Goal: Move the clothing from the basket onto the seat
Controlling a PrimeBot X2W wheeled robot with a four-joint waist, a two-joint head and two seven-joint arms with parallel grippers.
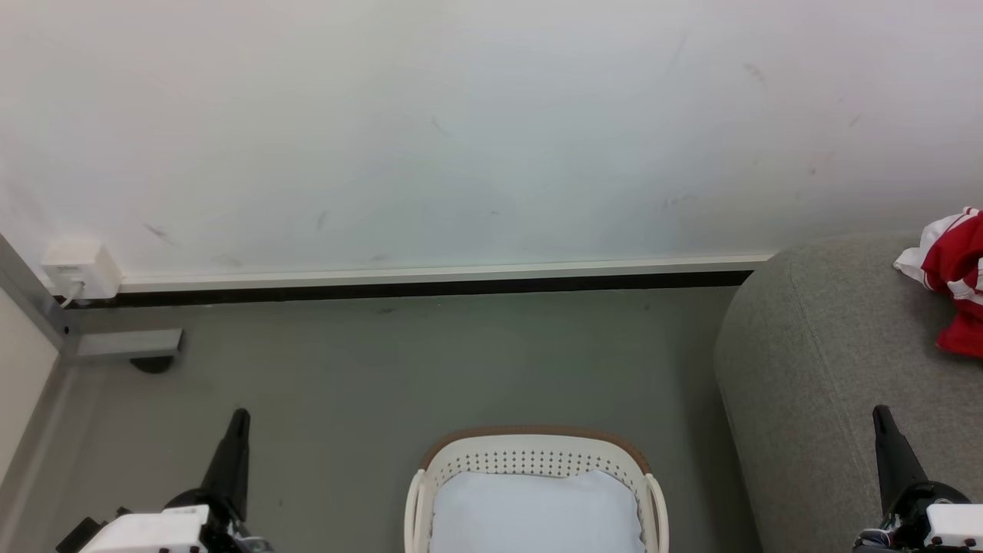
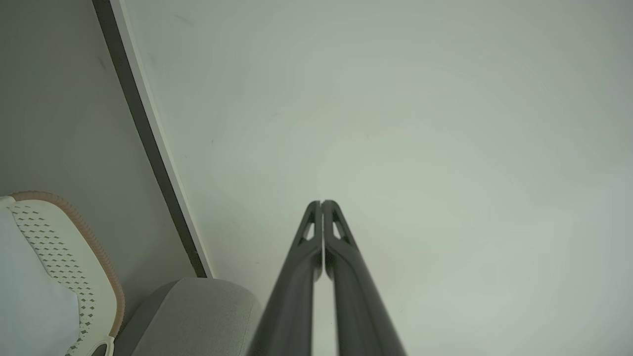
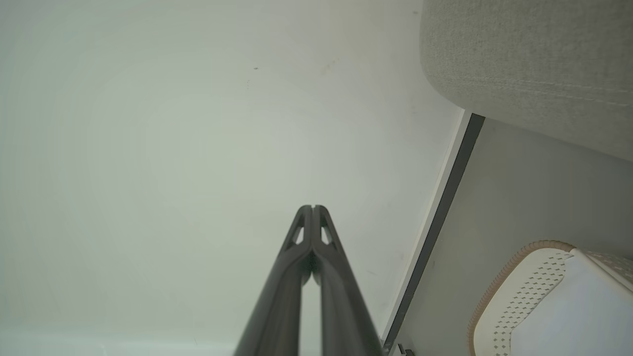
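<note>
1. Grey floor (image 1: 369, 369) and a scuffed white wall (image 1: 491, 115) lie beyond the basket, with a dark skirting strip (image 1: 415, 290) where they meet.
2. Basket (image 1: 537, 452): cream, perforated, brown rim, standing on the floor. A flat pale pad (image 1: 537, 514) lies inside it and covers the interior that shows.
3. Seat (image 1: 814, 361): big and grey, just right of the basket.
4. Clothing (image 1: 956, 284): a red-and-white bundle on top of the seat, well apart from the basket to its right and cut off by the frame edge.
5. Left gripper (image 1: 240, 416): left of the basket, fingers pressed together, holding nothing.
6. Right gripper (image 1: 879, 415): right of the basket, in front of the seat, fingers also together, empty.
7. Head view gives the clothing and a white wall box (image 1: 81, 269) far left of the basket.
8. Wrist views give each pair of fingertips meeting against the wall, plus a slice of basket rim, pad and seat corner.
</note>
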